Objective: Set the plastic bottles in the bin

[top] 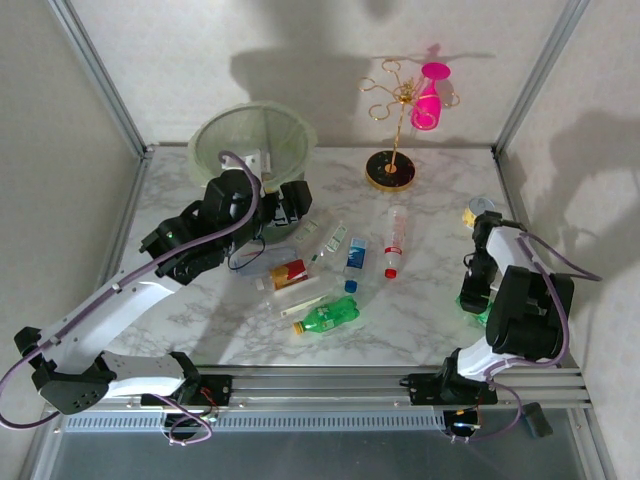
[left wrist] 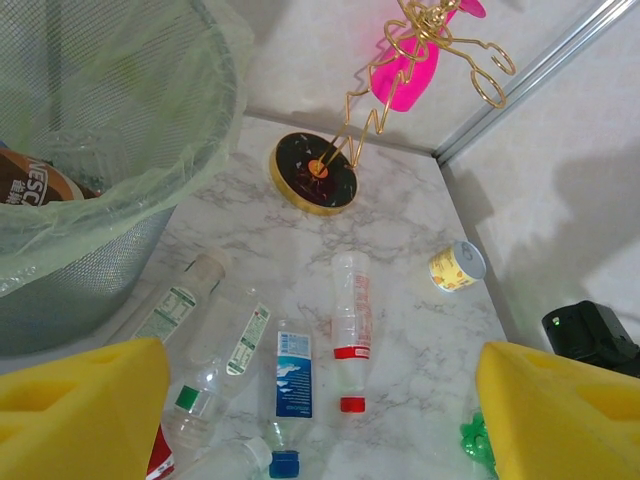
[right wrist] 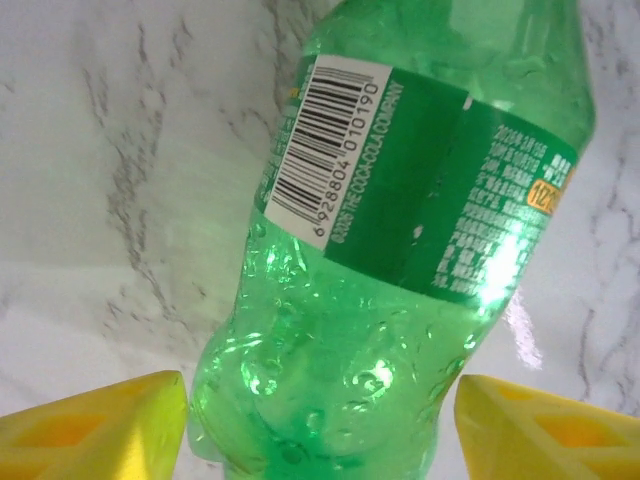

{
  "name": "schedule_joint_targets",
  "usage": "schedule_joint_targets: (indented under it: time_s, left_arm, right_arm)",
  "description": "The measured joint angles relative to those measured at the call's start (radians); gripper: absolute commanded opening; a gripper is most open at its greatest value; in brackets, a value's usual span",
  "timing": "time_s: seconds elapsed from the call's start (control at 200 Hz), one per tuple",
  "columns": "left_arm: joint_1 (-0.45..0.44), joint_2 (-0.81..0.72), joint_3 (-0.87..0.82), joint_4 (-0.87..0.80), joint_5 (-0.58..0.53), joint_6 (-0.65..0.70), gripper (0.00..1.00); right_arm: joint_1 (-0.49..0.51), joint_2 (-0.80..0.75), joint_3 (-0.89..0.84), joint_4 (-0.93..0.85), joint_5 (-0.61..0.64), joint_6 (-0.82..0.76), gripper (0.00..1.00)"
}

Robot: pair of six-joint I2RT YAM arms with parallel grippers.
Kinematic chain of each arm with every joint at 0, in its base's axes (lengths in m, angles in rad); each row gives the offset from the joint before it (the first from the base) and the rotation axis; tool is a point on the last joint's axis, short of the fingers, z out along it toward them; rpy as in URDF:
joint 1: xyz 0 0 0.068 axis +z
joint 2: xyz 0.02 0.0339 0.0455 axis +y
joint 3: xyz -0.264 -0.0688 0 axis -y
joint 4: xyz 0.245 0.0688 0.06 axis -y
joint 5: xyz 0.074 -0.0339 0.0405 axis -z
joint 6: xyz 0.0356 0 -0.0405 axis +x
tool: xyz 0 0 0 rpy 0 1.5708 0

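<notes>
Right gripper (right wrist: pixel 320 385) has its yellow fingers either side of a green crinkly plastic bottle with a barcode label (right wrist: pixel 400 200), which lies on the white marbled table (right wrist: pixel 100 150). Honestly can't tell if it's actually squeezing it. Left gripper (left wrist: pixel 322 350) is spread wide with nothing in it, hovering over a bunch of clear plastic bottles (left wrist: pixel 350 320) lying flat underneath. Up and off to its left sits the big pale-green translucent bin (left wrist: pixel 190 110).

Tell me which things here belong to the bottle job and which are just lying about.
Job: bin, barcoded green bottle, yellow-capped green bottle, red-capped bottle, blue-label bottle, red-label bottle.
Lying about: pink goblet, gold wire stand, small lidded cup.
</notes>
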Motion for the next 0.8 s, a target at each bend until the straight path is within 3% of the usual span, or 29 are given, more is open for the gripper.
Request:
schedule_joint_targets:
  time_s: [0.21,0.375,0.801]
  left_arm:
    - [0.0,-0.011,0.0,0.003,-0.003,0.003,0.8]
    - [0.0,-0.02,0.0,0.003,-0.005,0.004,0.8]
    - [0.014,-0.021,0.0,0.002,-0.007,0.005,0.79]
  right_arm:
    - [0.049,-0.006,-0.004,-0.016,0.009,-0.002,0.69]
    - [0.049,0.005,-0.01,-0.011,0.018,-0.025,0.75]
    - [0.041,0.09,-0.02,0.062,0.021,-0.085,0.68]
